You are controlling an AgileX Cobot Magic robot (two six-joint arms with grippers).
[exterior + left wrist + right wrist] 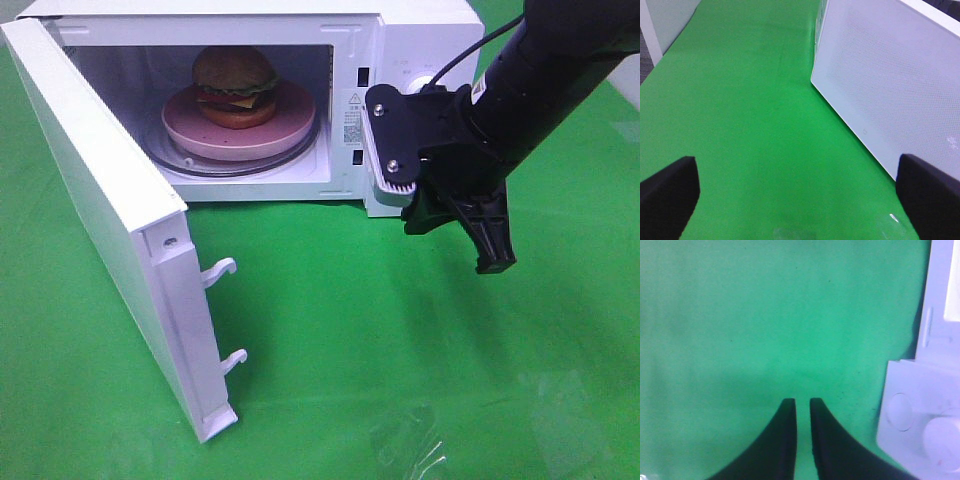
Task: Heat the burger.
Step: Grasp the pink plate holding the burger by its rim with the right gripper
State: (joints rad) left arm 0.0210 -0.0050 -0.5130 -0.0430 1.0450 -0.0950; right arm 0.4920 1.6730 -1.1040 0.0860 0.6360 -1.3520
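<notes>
Exterior high view: burger point(235, 82) sits on the plate point(300, 128) inside the microwave point(420, 40), whose door point(95, 215) stands wide. Right gripper point(803, 405) hangs empty over the worktop point(400, 330), jaws a narrow slit apart. Left gripper point(800, 187) is wide, empty, just beside the door's outer face. Judged next: push that face squarely, steadily, until the latches point(220, 272) seat.

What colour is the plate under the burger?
Pink; the plate shows best in the exterior high view.

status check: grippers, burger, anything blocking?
Left gripper open, empty. Right gripper slightly parted, empty, beside microwave. Burger on pink plate inside. Door open; nothing blocking.
</notes>
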